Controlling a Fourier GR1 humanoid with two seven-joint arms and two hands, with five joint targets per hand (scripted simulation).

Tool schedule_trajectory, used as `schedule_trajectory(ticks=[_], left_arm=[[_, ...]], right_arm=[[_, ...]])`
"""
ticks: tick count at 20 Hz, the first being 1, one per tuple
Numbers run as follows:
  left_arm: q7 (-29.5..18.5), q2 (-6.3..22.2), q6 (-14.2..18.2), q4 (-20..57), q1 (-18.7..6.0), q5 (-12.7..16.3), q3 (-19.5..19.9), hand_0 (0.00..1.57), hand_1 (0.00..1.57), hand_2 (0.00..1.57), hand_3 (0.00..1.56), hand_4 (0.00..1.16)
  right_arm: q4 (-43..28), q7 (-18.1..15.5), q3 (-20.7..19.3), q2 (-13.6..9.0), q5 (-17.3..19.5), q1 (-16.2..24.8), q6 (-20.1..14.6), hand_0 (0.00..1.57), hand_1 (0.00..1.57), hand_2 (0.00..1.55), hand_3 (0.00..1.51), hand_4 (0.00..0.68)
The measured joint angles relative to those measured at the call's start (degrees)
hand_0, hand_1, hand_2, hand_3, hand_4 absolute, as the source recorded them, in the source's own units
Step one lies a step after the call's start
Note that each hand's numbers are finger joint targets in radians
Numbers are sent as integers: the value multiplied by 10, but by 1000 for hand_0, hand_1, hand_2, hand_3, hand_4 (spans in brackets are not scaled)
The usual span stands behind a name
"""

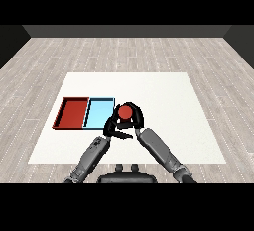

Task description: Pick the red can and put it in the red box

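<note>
**Red can held beside the blue tray, red tray still bare**

Head view: a white table point(149, 86) lies on a grey plank floor point(124, 51); near its left edge two shallow trays sit side by side and touching, the red tray point(64, 112) on the outside and the light blue tray point(94, 117) next to it, toward the middle of the table; the floor of each tray shows plain colour with nothing lying on it.

The red can point(125, 111) is just to the right of the light blue tray, close to that tray's right rim and outside both trays; its round red top faces the camera; whether it rests on the table or is raised off it cannot be told from this angle.

The right hand point(135, 117) comes in on its grey forearm from the lower right and is wrapped round the can; black fingers arc over the far side and down the right side of the can, so the red top shows framed by them.

The left hand point(112, 128) reaches up on its forearm from the lower left and sits just below and left of the can, next to the near right corner of the blue tray; its fingers overlap the right hand's in one dark mass, so their pose cannot be told, nor whether they touch the can.
</note>
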Motion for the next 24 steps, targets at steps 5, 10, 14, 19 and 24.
schedule_trajectory(ticks=[5,10,14,19,24], left_arm=[[-14,0,6,22,-24,14,-13,0,0,0,0,0],[-8,2,30,16,-33,19,-27,0,0,0,0,217],[1,4,54,26,-46,8,-19,608,608,631,0,605],[22,5,121,32,-51,26,-19,1571,1571,1497,1380,912],[28,9,167,53,-62,24,-34,1562,1562,1508,1409,971]], right_arm=[[4,3,15,0,-8,-12,-13,1487,1487,1451,1375,617],[-6,6,41,-1,-12,-9,-25,1487,1487,1457,1372,646],[16,-18,53,-1,-27,-16,-30,1474,1474,1450,1367,629],[28,-20,66,-4,-42,-34,-42,1529,1529,1458,1379,626],[16,-9,64,-7,-38,-32,-40,1499,1499,1454,1380,606]])
